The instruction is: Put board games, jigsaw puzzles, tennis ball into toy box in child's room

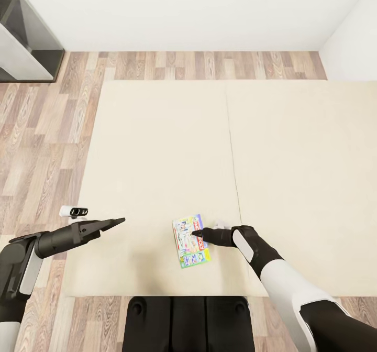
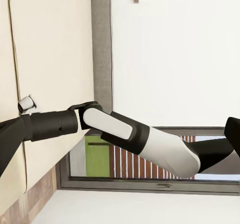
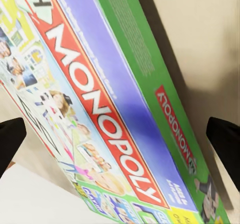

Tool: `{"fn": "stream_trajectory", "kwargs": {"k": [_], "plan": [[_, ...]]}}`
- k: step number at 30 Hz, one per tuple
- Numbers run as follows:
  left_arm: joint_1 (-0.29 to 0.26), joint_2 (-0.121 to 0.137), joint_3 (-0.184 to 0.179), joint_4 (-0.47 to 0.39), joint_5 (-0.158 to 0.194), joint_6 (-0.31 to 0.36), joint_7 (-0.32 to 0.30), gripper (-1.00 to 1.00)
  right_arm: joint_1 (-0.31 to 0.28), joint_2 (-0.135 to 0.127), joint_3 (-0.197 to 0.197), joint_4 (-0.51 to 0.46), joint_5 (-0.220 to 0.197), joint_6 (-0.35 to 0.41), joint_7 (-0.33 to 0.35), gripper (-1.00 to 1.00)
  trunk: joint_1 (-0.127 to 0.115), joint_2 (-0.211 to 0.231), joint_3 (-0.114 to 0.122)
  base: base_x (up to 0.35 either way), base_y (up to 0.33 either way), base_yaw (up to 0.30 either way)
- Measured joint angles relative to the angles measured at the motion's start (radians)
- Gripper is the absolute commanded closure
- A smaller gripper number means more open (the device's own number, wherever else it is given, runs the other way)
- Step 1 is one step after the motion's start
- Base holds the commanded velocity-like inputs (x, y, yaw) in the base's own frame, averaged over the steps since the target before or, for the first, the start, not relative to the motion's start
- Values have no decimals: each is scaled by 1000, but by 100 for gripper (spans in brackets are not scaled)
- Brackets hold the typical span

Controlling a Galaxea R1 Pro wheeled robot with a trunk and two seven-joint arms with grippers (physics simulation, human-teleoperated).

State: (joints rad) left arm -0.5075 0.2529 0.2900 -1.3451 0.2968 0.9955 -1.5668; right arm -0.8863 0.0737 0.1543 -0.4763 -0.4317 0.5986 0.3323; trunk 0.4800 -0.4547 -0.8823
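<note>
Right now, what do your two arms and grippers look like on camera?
Both arms are glossy white shells with black joints and black forearms. The left gripper ends in slim, tapering black fingers. The right gripper is black too, with a white panel at the wrist; its dark fingertips look blunt and matte. No cables or markings visible.

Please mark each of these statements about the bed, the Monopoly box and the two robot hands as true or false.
1. The Monopoly box lies on the bed. True.
2. The right hand is at the box, its two fingers spread on either side of it. True.
3. The left hand carries a ball. False: it carries nothing and hangs over the bed's near left part.
4. The box lies on the right mattress section. False: it is on the left section, near the seam.
5. A small white and black object lies on the floor beside the bed. True.
</note>
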Motion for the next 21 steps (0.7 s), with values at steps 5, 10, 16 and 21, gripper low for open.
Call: {"fn": "stream_trajectory", "kwargs": {"k": [5, 10, 16, 21], "plan": [[0, 0, 0, 0, 0, 0, 0, -100, 0, 0, 0, 0, 0, -4, 0, -100, 0, 0, 0, 0, 0, 0], [0, 0, 0, 0, 0, 0, 0, -100, -1, 0, -1, -1, 11, -7, -1, -100, 0, 0, 0, 0, 59, 0], [0, 0, 0, 0, 0, 0, 0, -100, -1, 1, -1, -1, 5, -11, 1, -100, 0, 0, 0, 0, 52, 0], [0, 0, 0, 0, 0, 0, 0, -100, -1, 1, 0, -1, 1, -10, 1, -100, 0, 0, 0, 0, 5, 0]]}}
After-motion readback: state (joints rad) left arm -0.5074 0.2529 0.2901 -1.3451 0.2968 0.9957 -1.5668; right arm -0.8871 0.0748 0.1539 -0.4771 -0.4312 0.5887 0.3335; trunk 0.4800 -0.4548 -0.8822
